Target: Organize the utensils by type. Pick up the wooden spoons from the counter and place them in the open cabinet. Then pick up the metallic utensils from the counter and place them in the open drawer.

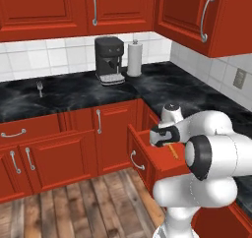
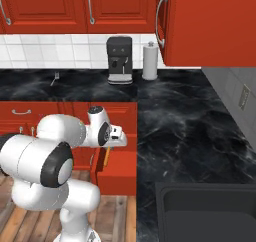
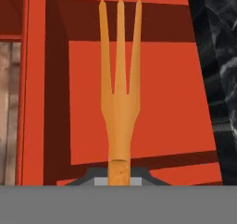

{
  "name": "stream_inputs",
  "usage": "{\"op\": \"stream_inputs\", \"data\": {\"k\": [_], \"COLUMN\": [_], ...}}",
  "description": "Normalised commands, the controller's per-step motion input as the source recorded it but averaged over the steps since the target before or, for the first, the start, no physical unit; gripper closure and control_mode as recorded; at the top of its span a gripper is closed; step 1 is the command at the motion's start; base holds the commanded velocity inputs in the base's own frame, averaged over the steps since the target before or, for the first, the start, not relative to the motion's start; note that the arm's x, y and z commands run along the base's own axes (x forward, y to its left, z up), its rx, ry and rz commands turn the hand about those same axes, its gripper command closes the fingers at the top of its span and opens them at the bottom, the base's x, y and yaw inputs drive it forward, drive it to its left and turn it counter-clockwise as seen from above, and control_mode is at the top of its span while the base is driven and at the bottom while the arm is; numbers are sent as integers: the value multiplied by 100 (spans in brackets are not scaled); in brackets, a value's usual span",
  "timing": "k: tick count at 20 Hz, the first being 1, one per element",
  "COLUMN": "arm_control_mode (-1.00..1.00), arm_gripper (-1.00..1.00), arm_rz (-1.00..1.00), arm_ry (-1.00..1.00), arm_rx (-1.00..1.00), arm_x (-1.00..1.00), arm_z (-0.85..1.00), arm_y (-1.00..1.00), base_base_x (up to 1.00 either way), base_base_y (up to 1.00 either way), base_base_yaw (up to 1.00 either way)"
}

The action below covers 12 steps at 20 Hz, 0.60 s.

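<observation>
My gripper (image 3: 120,177) is shut on the handle of an orange three-tined fork (image 3: 120,93), whose tines point away from the hand. The fork hangs over the inside of the open drawer (image 3: 176,102). From the base, the gripper (image 1: 169,143) holds the fork (image 1: 172,151) above the pulled-out red drawer (image 1: 147,156) under the counter corner. The right base view has the gripper (image 2: 111,145), the fork (image 2: 106,157) and the drawer (image 2: 119,175) as well. A small metallic fork (image 1: 40,87) (image 2: 55,77) lies on the black counter far to the left. Wooden spoons are out of view, and I cannot make out an open cabinet.
A black coffee machine (image 1: 109,60) and a paper towel roll (image 1: 135,58) stand at the back of the counter. A dark sink (image 2: 205,211) lies at the near right. Red upper cabinets (image 1: 123,6) hang overhead. The floor is wood planks (image 1: 74,207).
</observation>
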Motion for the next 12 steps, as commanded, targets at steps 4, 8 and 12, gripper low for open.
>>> {"op": "stream_inputs", "data": {"k": [4,8,12], "arm_control_mode": [-100,-100,-100], "arm_gripper": [100,100,100], "arm_rz": [0,0,0], "arm_ry": [0,0,1], "arm_rx": [0,0,1], "arm_x": [65,35,35], "arm_z": [-35,-34,-23], "arm_y": [3,16,5], "base_base_x": [0,0,0], "base_base_y": [0,0,0], "base_base_yaw": [0,0,0]}}
